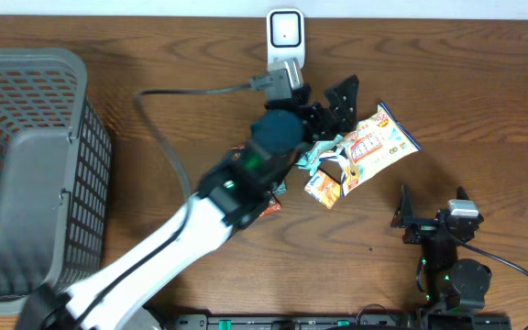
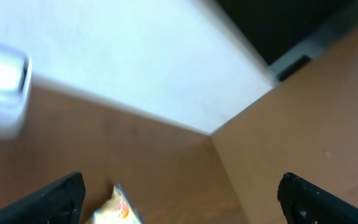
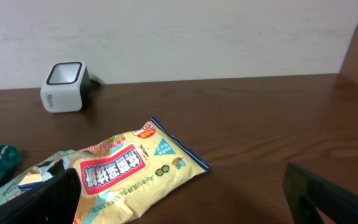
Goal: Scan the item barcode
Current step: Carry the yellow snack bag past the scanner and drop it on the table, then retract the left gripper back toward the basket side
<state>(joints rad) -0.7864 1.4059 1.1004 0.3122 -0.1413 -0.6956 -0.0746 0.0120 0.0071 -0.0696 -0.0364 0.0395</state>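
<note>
A yellow snack packet [image 1: 380, 143] with a red label lies flat on the table right of centre, among other small packets. The white scanner [image 1: 285, 34] stands at the back edge. My left gripper [image 1: 335, 112] hovers open just left of the packet's upper end, with nothing between its fingers. Its blurred wrist view shows only the packet's corner [image 2: 117, 210] low between the fingers, and the scanner [image 2: 2, 84] at far left. Near the front edge my right gripper [image 1: 432, 202] stands open and empty. In its wrist view the packet [image 3: 129, 172] lies ahead on the left, with the scanner [image 3: 65, 87] behind it.
A grey mesh basket [image 1: 35, 174] fills the left side. A small orange packet [image 1: 324, 189], a teal packet [image 1: 312, 158] and a reddish packet [image 1: 269, 207] lie beside the yellow one. My left wrist camera's cable [image 1: 168, 110] runs leftward above the table.
</note>
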